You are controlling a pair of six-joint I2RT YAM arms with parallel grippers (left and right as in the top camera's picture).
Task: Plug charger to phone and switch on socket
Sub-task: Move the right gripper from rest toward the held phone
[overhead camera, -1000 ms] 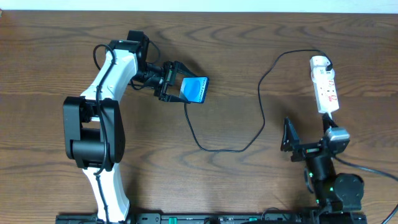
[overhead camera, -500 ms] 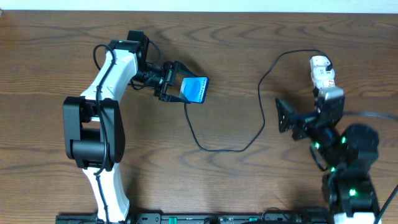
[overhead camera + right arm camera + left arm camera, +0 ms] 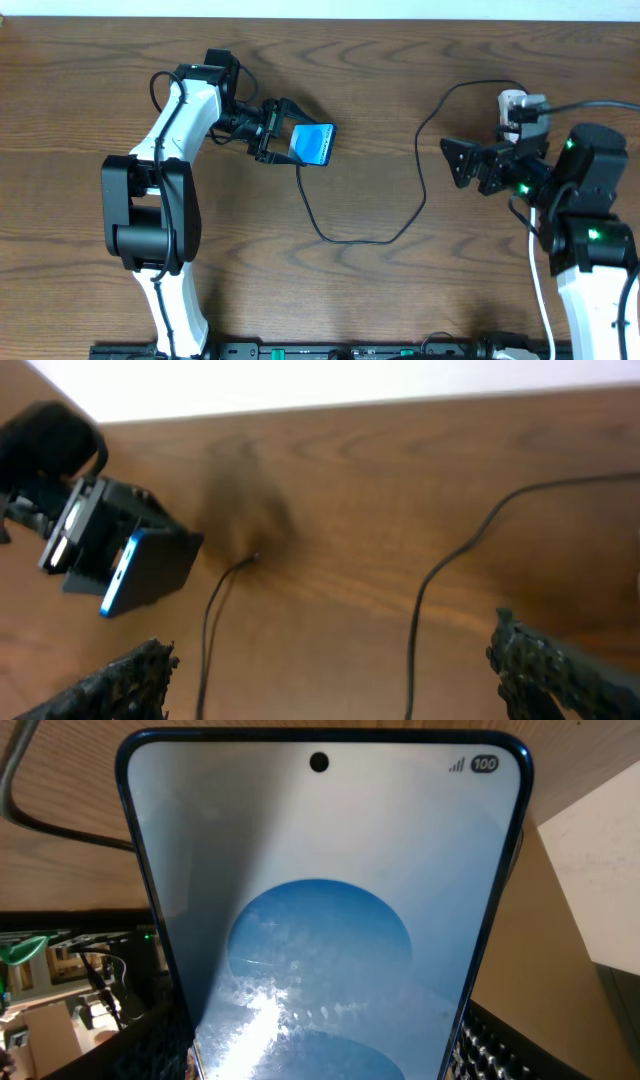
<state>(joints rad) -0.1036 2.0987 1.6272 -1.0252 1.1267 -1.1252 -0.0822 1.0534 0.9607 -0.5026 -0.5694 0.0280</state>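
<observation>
The phone [image 3: 318,144], blue screen lit, stands tilted off the table at the left centre, and my left gripper [image 3: 290,140] is shut on it. Its screen fills the left wrist view as the phone [image 3: 320,920]. The charger [image 3: 423,190], a thin black cable, loops from the socket across the table. Its free tip [image 3: 250,557] lies on the wood just beside the phone [image 3: 150,572]. The white socket [image 3: 510,100] shows only its far end at the right, since my right arm covers the remainder. My right gripper [image 3: 452,163] hovers open left of it, above the cable [image 3: 415,640].
A white cord [image 3: 541,295] runs down the right side toward the front edge. A black rail [image 3: 350,351] lines the front of the wooden table [image 3: 380,60]. The table's far edge meets a white wall [image 3: 350,380].
My right arm has swung from near the front edge up toward the socket and now covers most of it, gripper still open. The left arm and phone have not moved.
</observation>
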